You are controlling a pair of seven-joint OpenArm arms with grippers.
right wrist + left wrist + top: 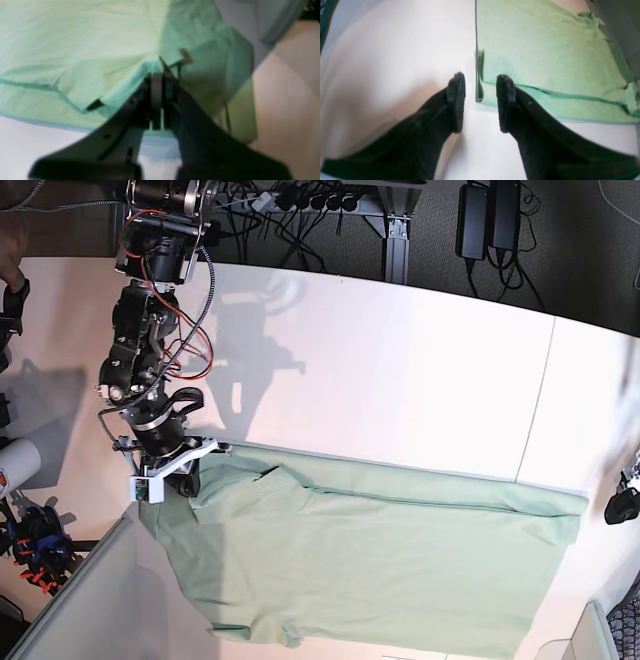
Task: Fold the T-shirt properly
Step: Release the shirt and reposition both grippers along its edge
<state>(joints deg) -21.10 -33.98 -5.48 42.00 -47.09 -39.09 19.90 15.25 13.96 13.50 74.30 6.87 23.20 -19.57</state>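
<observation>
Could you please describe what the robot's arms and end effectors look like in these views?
The right arm is black, segmented metal with exposed red and black cables. Both the left end effector and the right end effector have matte black, flat, tapering fingers.

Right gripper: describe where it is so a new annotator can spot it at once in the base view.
Start at the white table and the pale green T-shirt spread across its near half. Follow the shirt to its left end, where a black arm with red wires comes down. At its tip, the right gripper is shut on the shirt's corner; the left gripper, barely in view at the far right edge, stands open and holds nothing.
</observation>
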